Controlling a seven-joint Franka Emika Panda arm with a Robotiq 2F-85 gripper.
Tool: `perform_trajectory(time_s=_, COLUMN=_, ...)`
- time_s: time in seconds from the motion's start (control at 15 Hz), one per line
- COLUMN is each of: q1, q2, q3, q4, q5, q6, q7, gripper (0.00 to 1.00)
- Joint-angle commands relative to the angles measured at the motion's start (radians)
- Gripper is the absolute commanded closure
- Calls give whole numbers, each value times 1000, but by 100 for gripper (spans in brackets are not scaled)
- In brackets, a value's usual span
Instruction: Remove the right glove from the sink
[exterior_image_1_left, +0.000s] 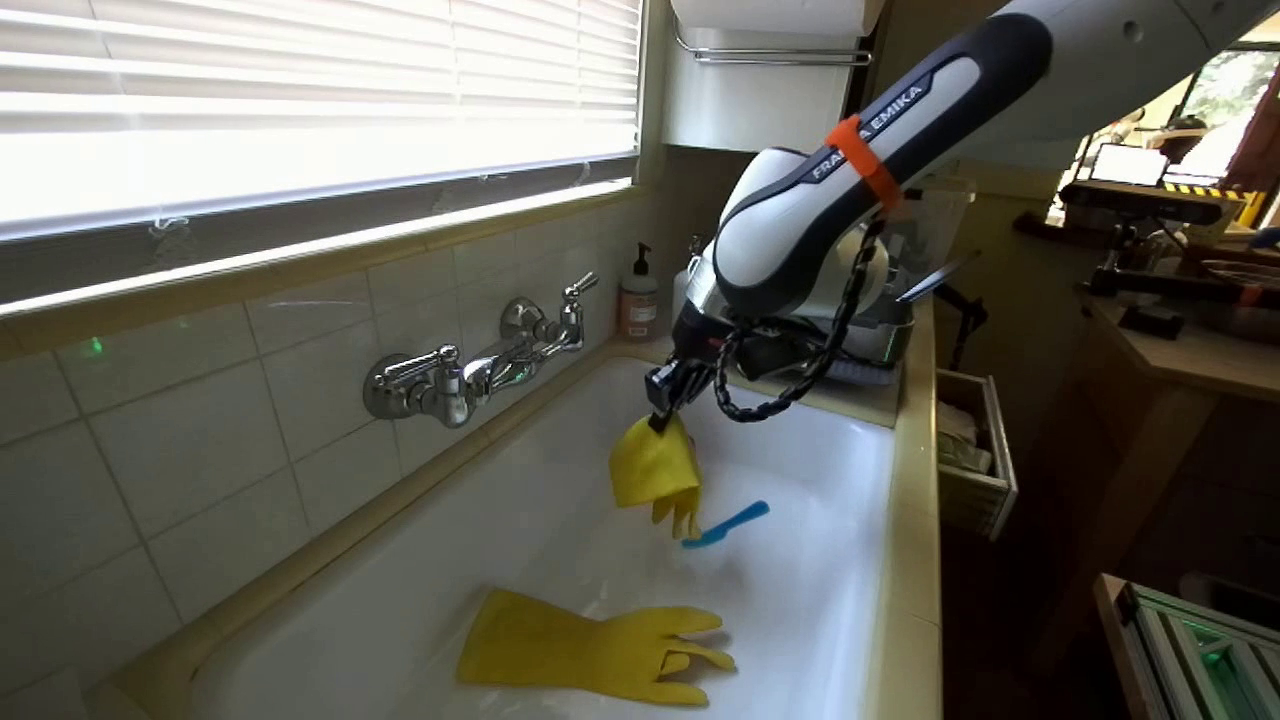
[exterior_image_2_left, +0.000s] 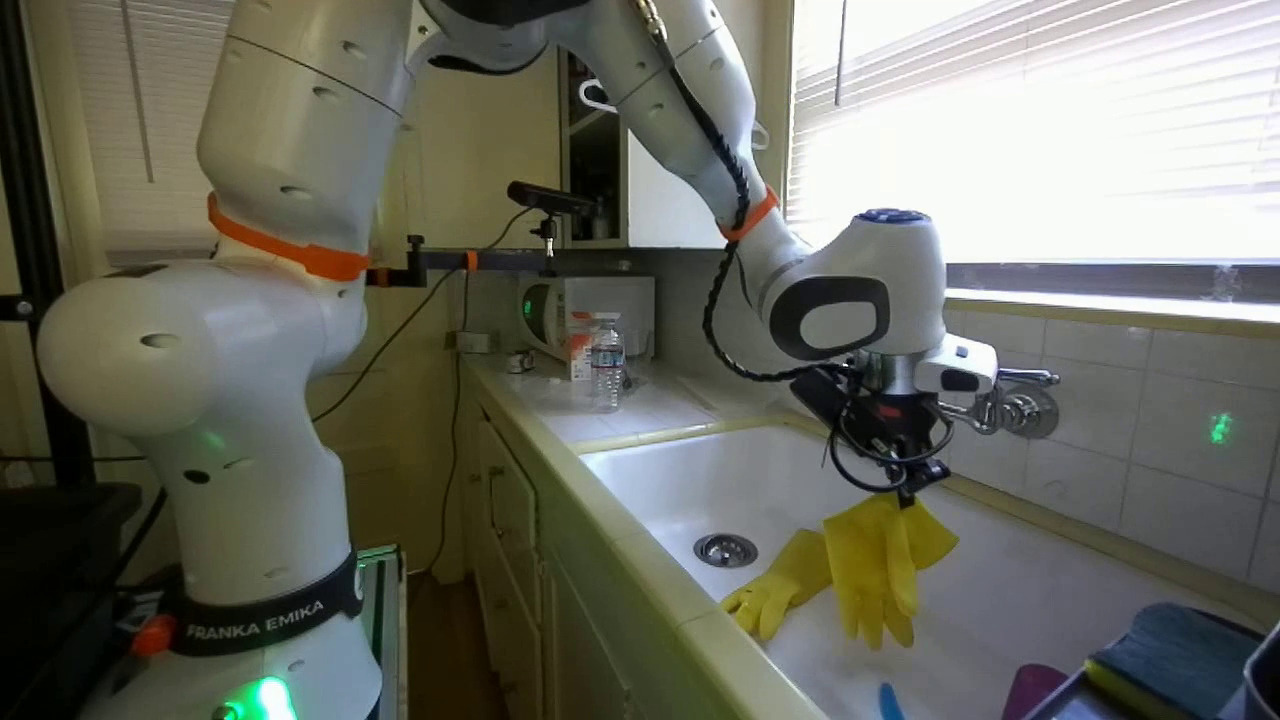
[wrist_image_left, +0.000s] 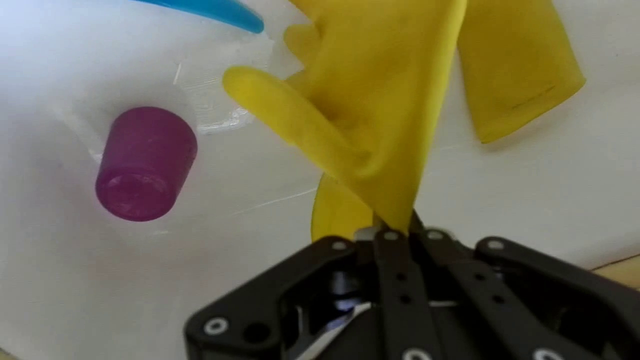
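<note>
My gripper (exterior_image_1_left: 660, 420) is shut on a yellow rubber glove (exterior_image_1_left: 652, 468) and holds it up inside the white sink (exterior_image_1_left: 800, 620). The glove hangs folded, fingers down, above the sink floor. In an exterior view it also hangs from the gripper (exterior_image_2_left: 906, 497) as the held glove (exterior_image_2_left: 872, 560). In the wrist view the held glove (wrist_image_left: 385, 85) runs up from the closed fingertips (wrist_image_left: 400, 225). A second yellow glove (exterior_image_1_left: 560, 645) lies flat on the sink floor, apart from the gripper. It is partly behind the held glove in the wrist view (wrist_image_left: 520, 75).
A blue utensil (exterior_image_1_left: 730, 524) and a purple cup (wrist_image_left: 145, 165) lie in the sink. A chrome faucet (exterior_image_1_left: 500, 370) juts from the tiled wall beside the arm. A soap bottle (exterior_image_1_left: 638, 300) stands at the sink's end. A rack with a sponge (exterior_image_2_left: 1120, 690) stands near the cup.
</note>
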Motion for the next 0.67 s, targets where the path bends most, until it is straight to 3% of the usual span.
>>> perform_trajectory(time_s=0.0, q1=39, q2=-121, q3=-47, q4=-114, q5=29, q6=18, q7=25, gripper=100)
perform_trajectory(time_s=0.6, q1=130, q2=-351, q3=-154, q4=-292, q5=9, q6=2, q7=146, gripper=100)
